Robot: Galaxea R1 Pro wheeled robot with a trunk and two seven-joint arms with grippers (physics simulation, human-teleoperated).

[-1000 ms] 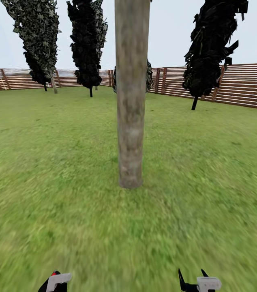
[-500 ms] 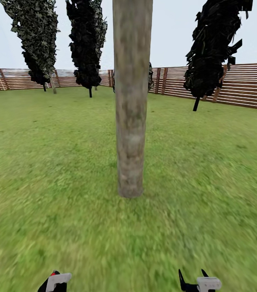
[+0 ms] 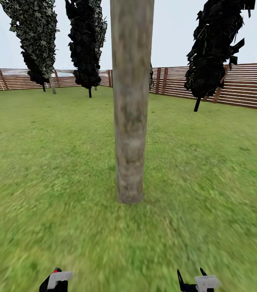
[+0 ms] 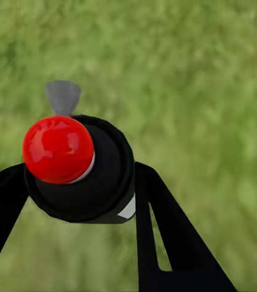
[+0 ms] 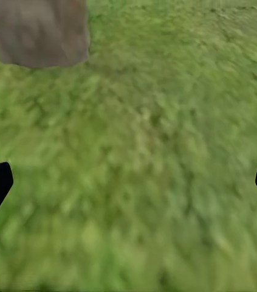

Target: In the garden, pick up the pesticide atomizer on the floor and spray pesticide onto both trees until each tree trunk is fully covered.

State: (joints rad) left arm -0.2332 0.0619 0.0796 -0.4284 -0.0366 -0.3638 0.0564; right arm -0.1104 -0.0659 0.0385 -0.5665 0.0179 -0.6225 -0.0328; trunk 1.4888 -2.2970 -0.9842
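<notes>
Left gripper [image 3: 52, 282]: jaws clamped on the pesticide atomizer [image 4: 79, 167], one finger on each side of its black body. Right gripper [image 3: 191, 280]: jaws spread wide, holding nothing, directed at the lawn.

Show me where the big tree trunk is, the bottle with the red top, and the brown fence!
Thick grey-tan tree trunk [image 3: 131, 105]: head view, middle of the bark.
Black atomizer bottle with red round cap [image 4: 58, 149]: left wrist view, on the cap.
Brown slatted wooden fence [image 3: 246, 87]: head view, right stretch of slats.
</notes>
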